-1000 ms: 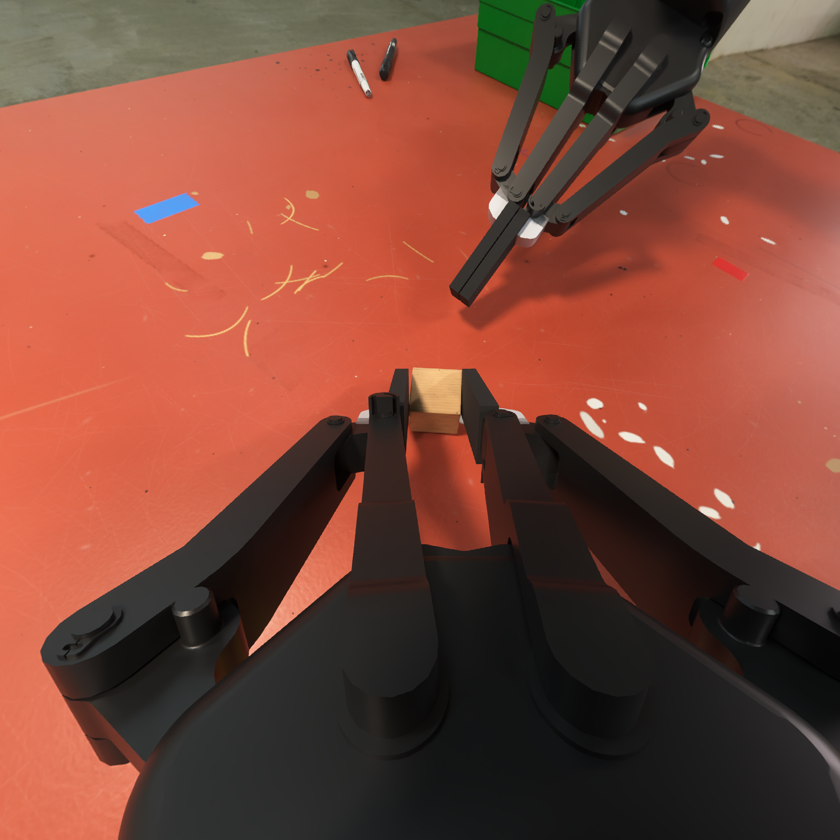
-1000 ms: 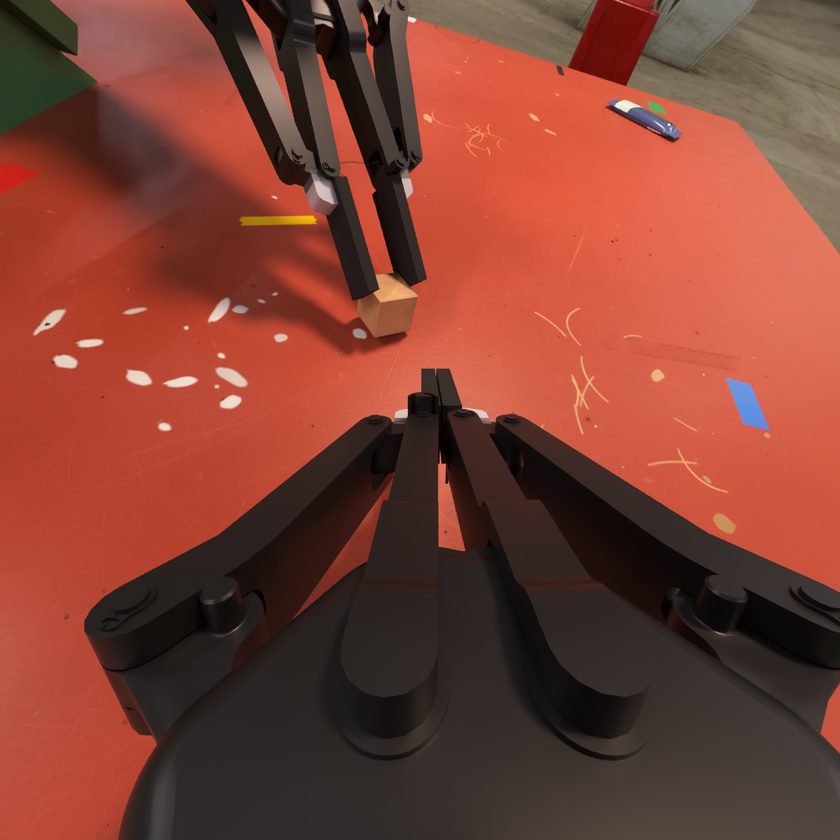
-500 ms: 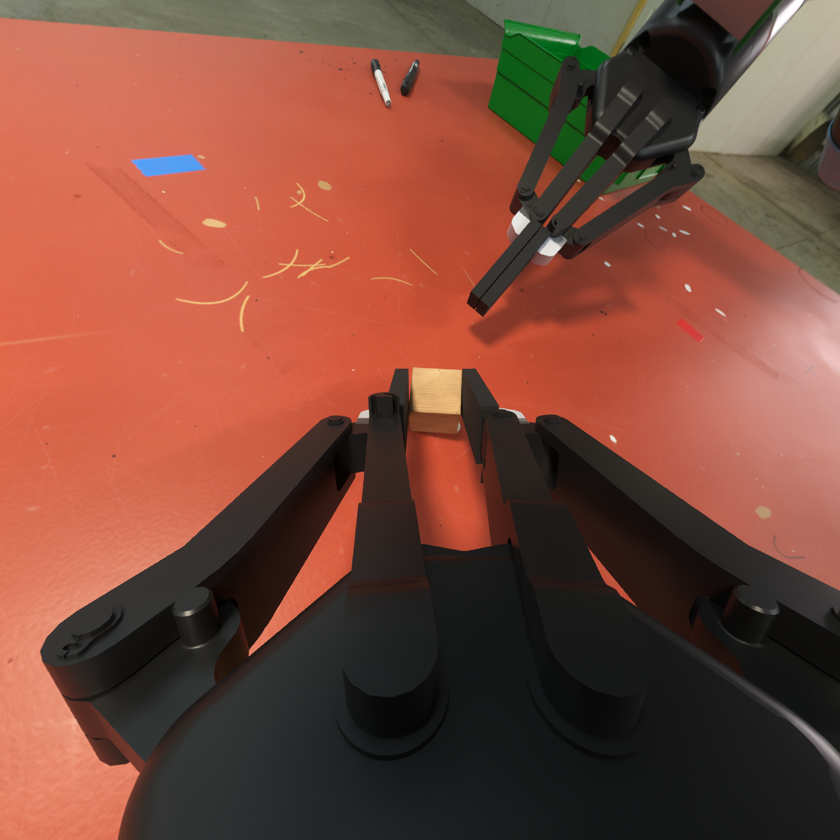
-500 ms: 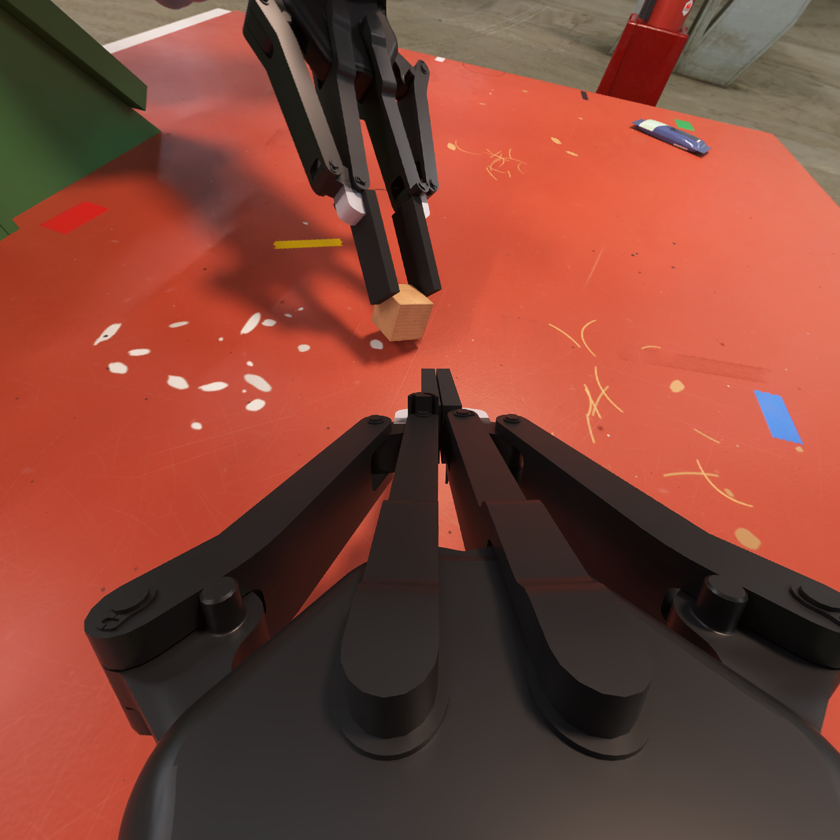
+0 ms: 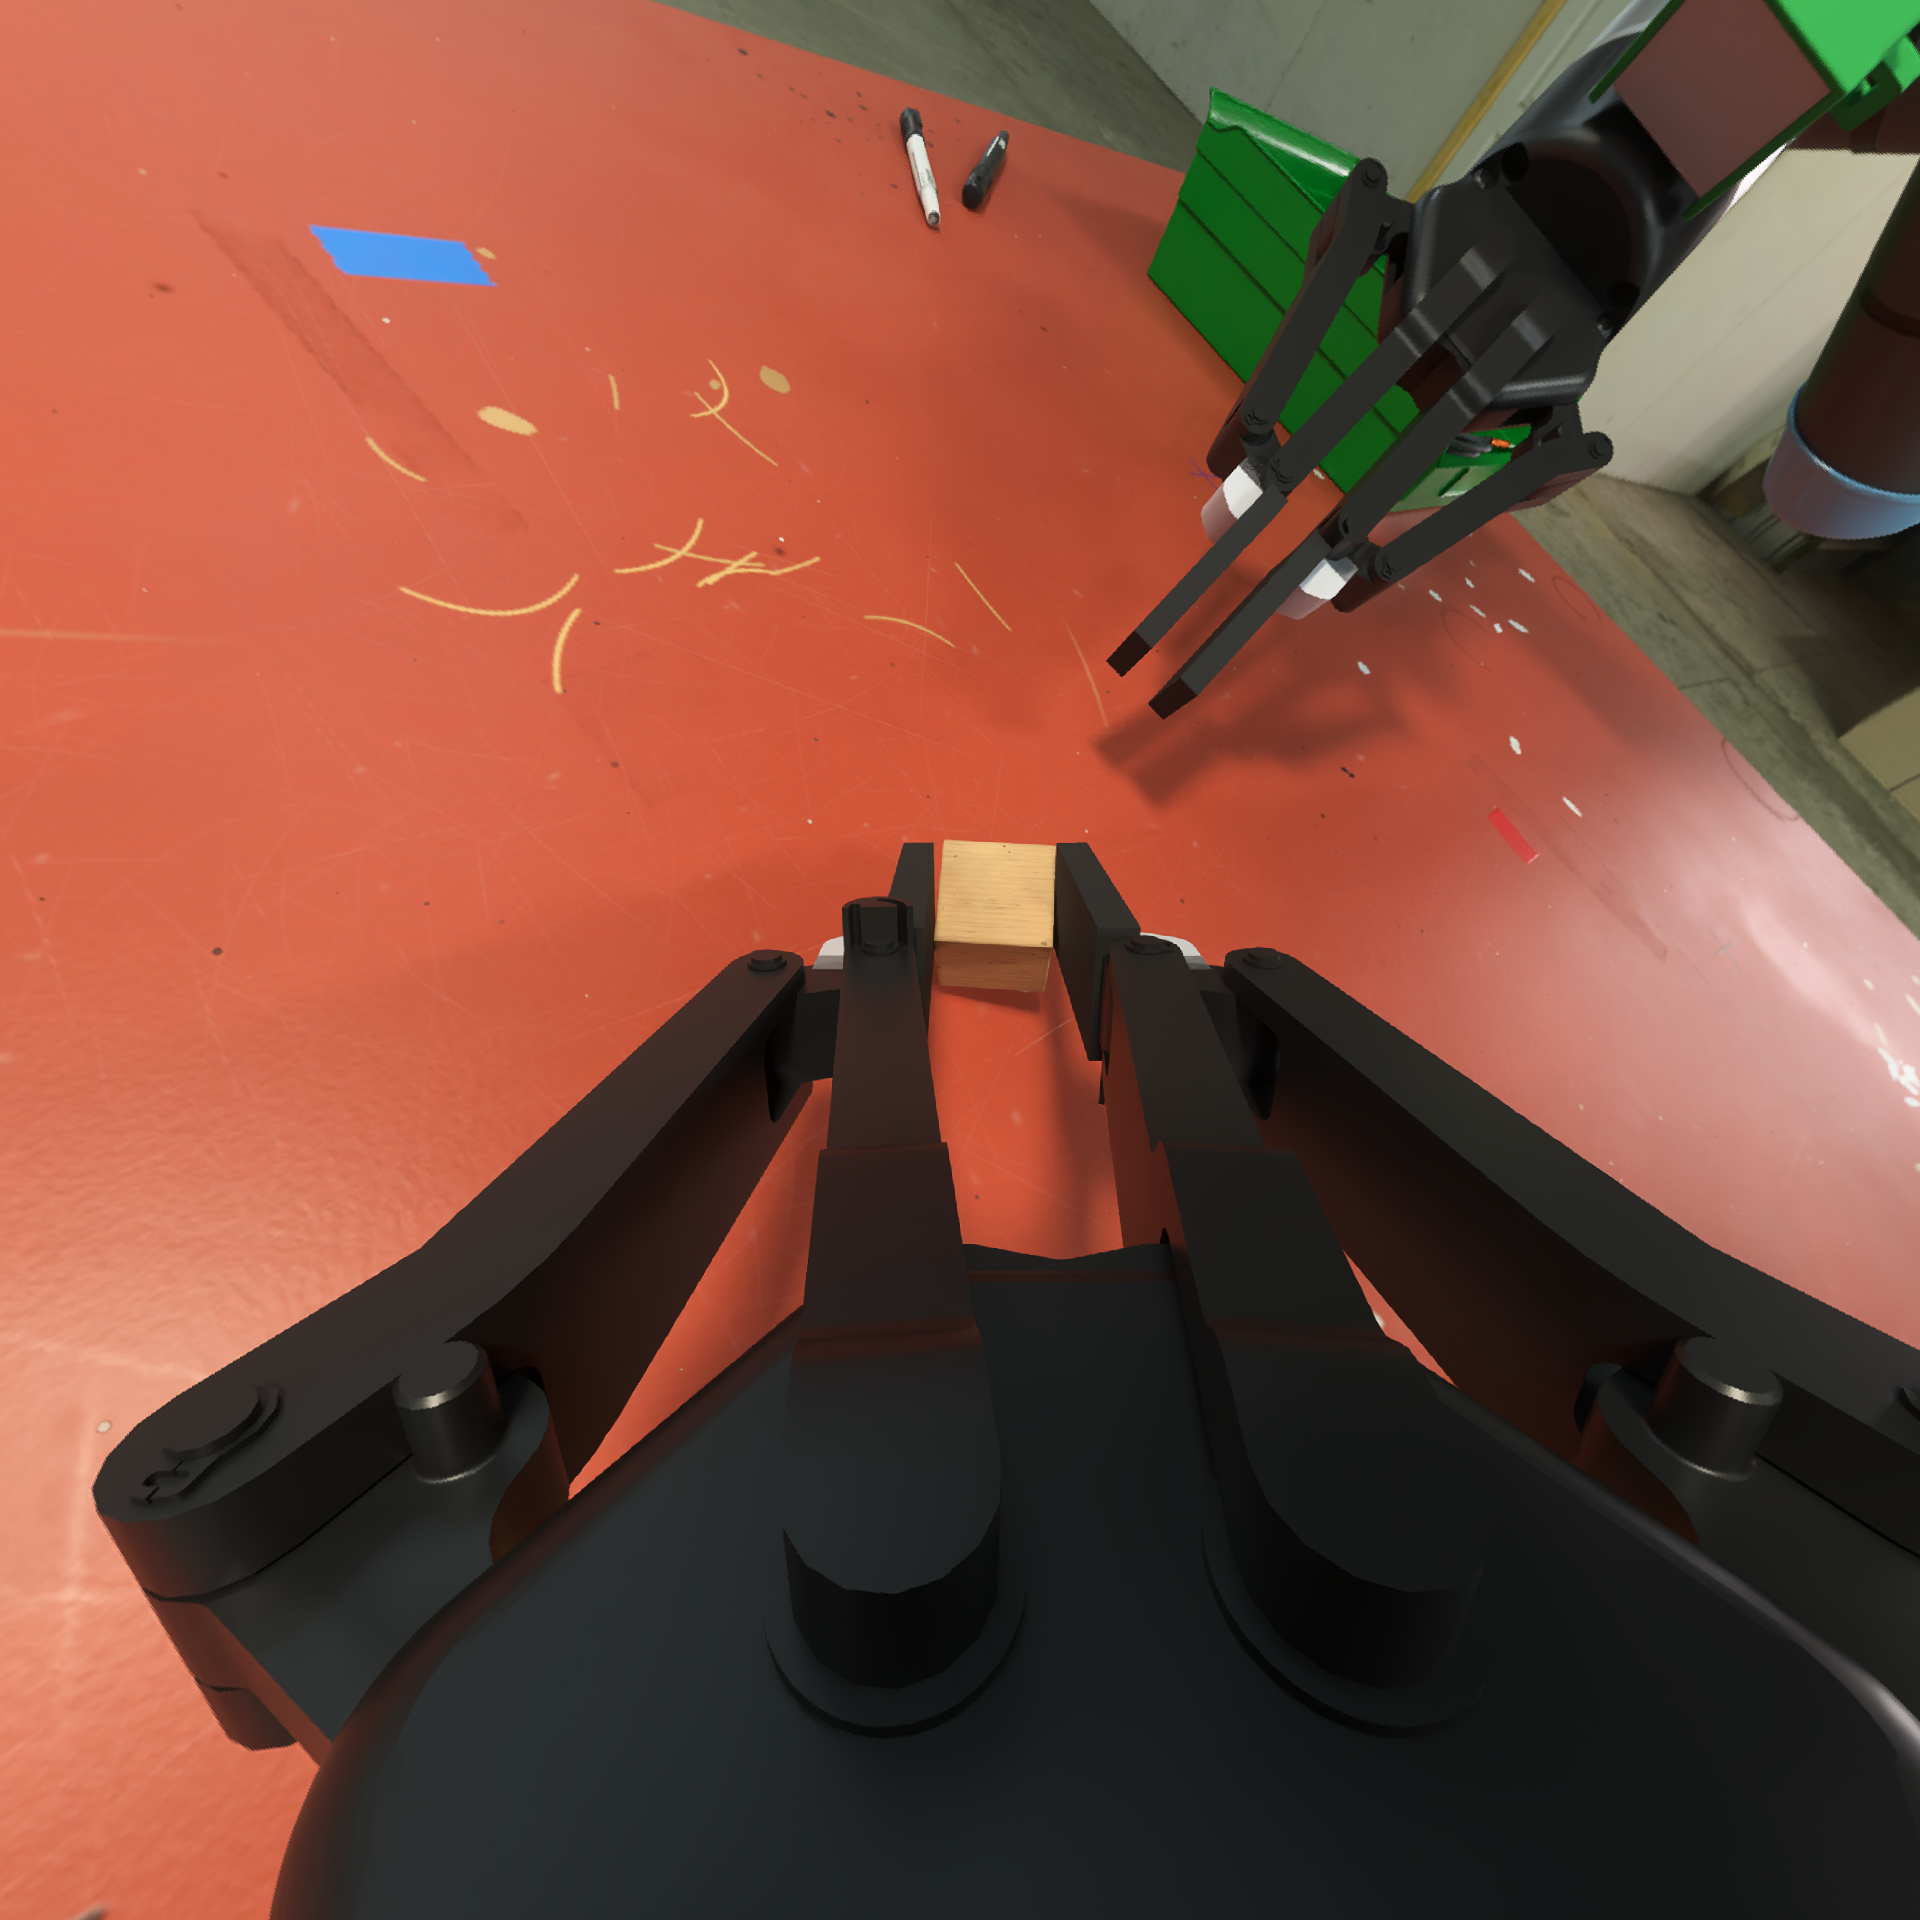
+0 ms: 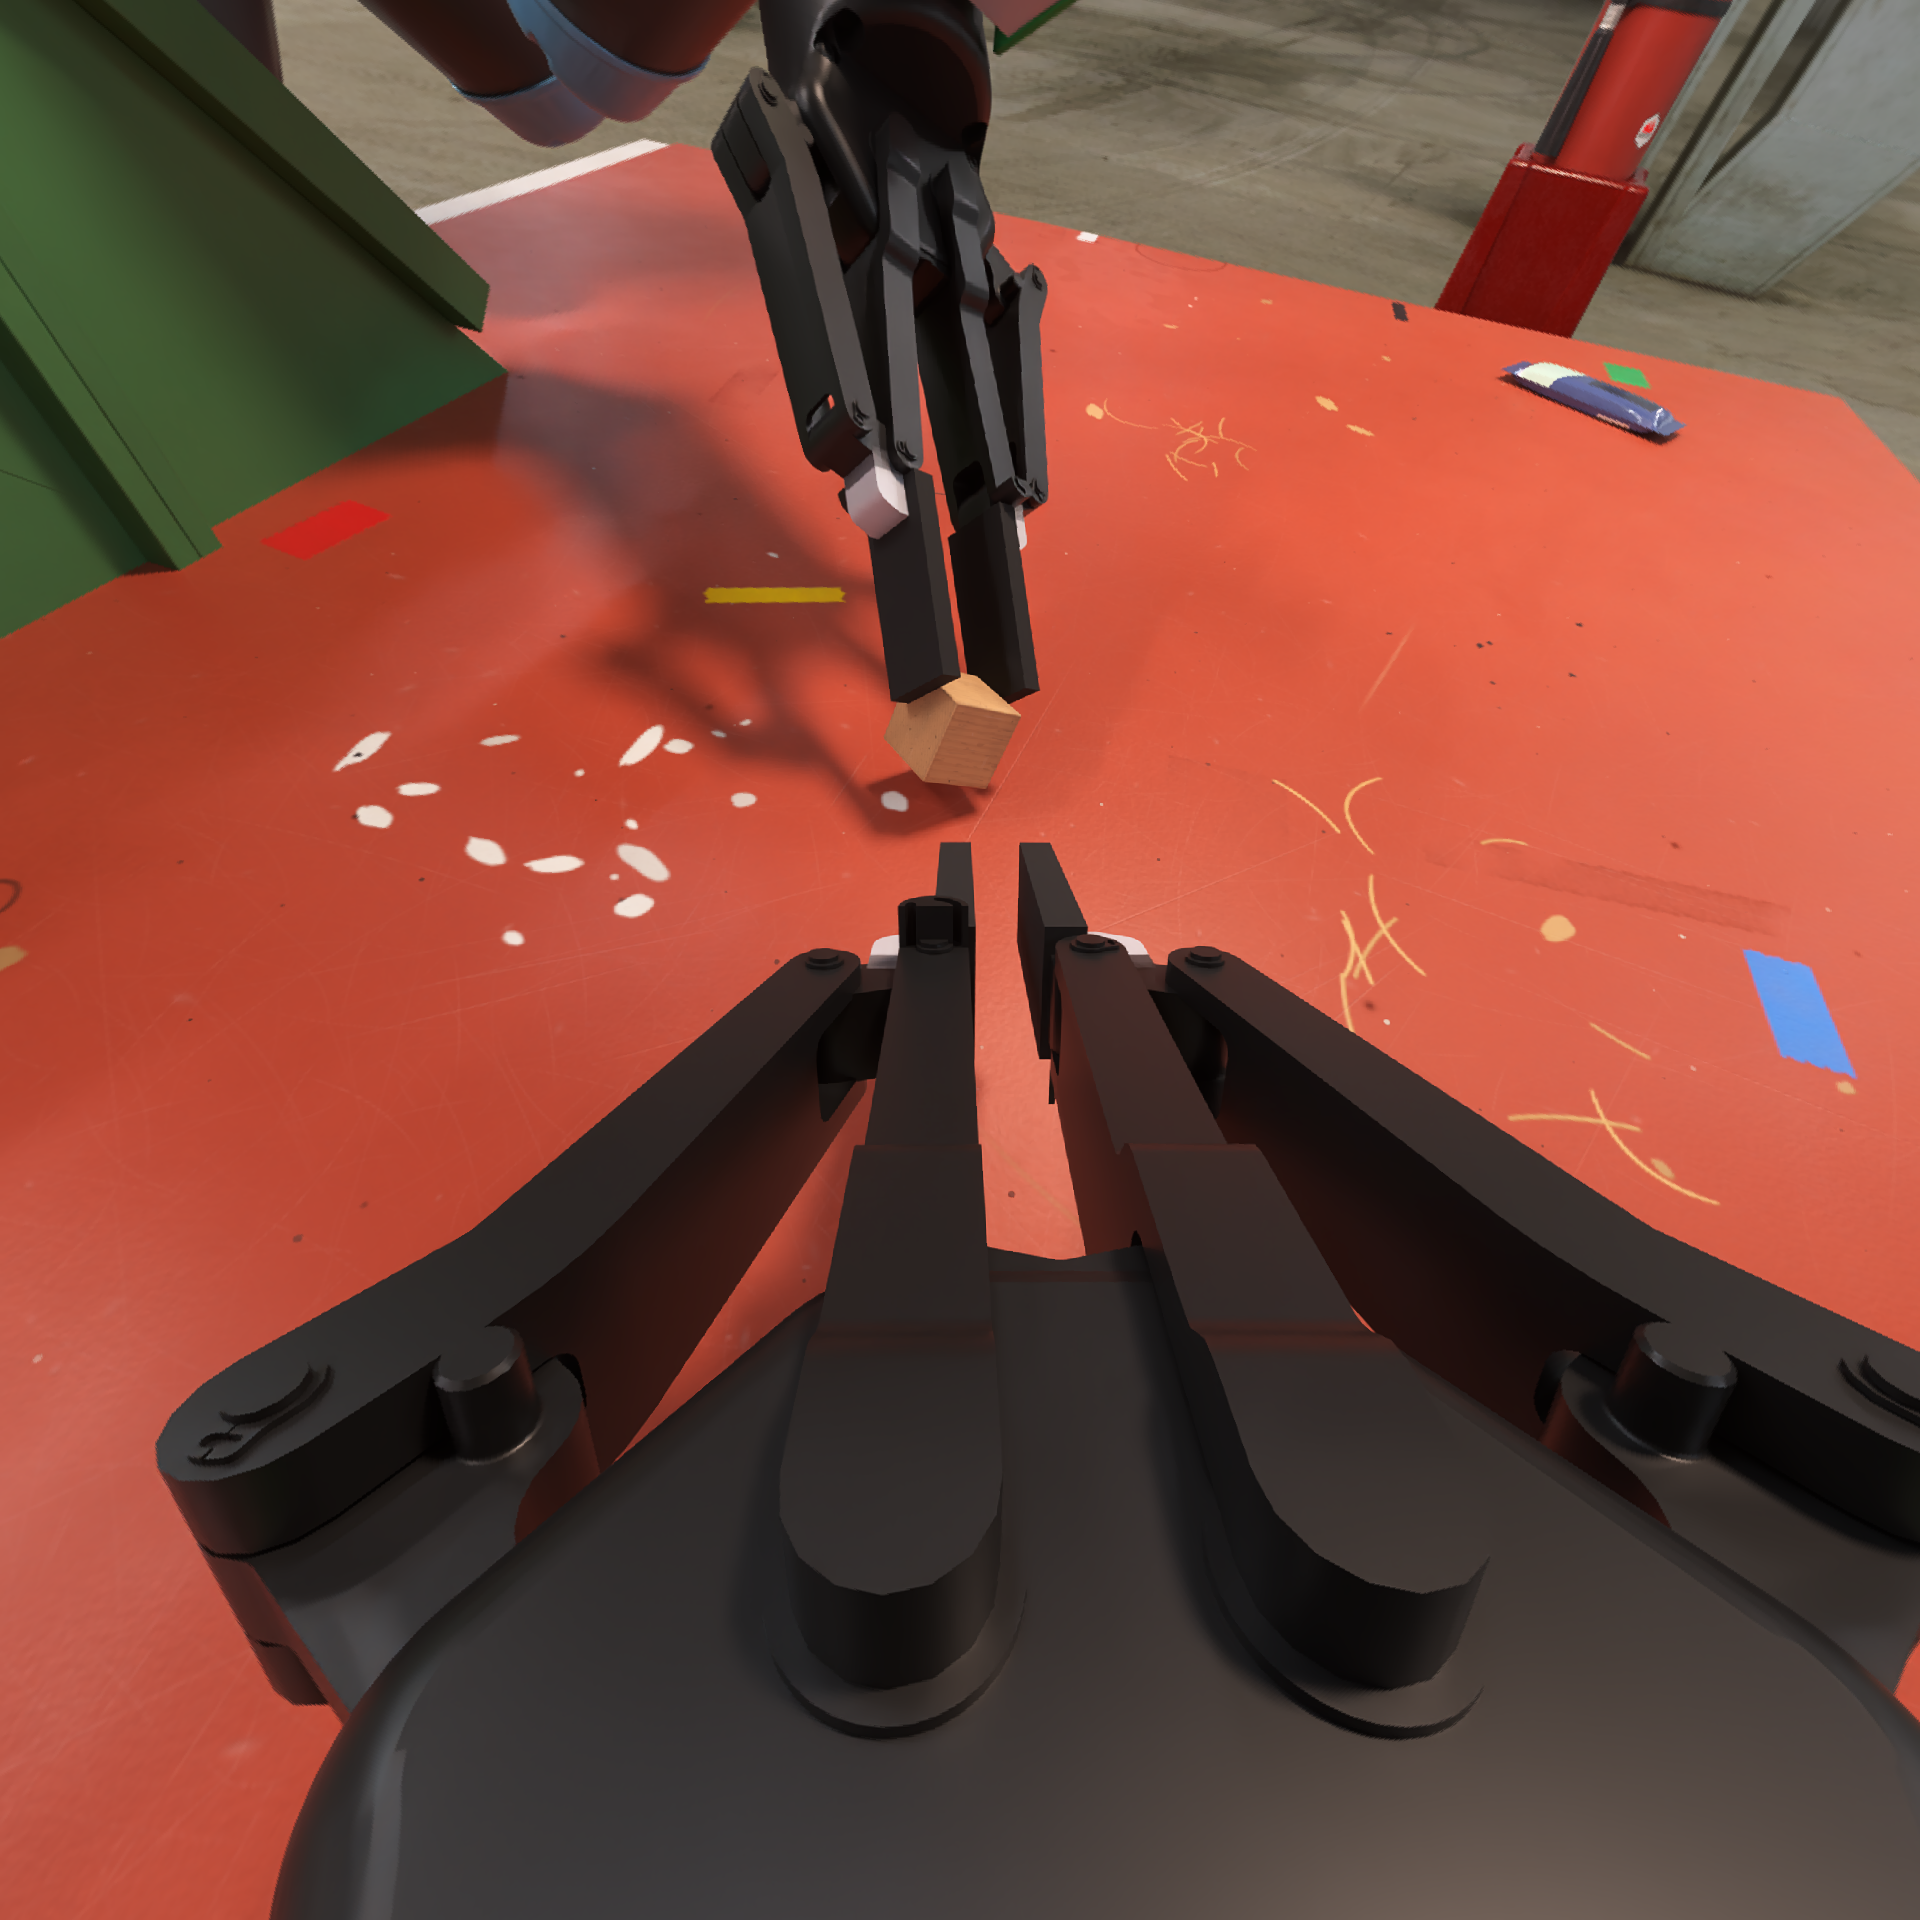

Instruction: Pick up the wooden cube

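The wooden cube (image 5: 994,894) is a small light-wood block held between the two fingers of my left gripper (image 5: 994,864), which is shut on it. In the right wrist view the cube (image 6: 951,738) hangs tilted a little above the red table (image 6: 1247,644), with its shadow beneath it, under the left gripper (image 6: 961,681). My right gripper (image 6: 995,868) is empty, with a narrow gap between its fingers, and hovers above the table a short way from the cube. It also shows in the left wrist view (image 5: 1148,681), beyond the cube to the right.
A green bin (image 5: 1247,260) stands at the table's far right corner, with two markers (image 5: 920,166) lying near it. In the right wrist view a blue packet (image 6: 1590,400) lies at the far right, a red post (image 6: 1548,229) stands beyond the edge, and white paint flecks (image 6: 551,862) mark the table.
My left gripper has lifted the cube off the table and risen. My right gripper has pulled up and back, and its fingers have parted from shut to slightly open.
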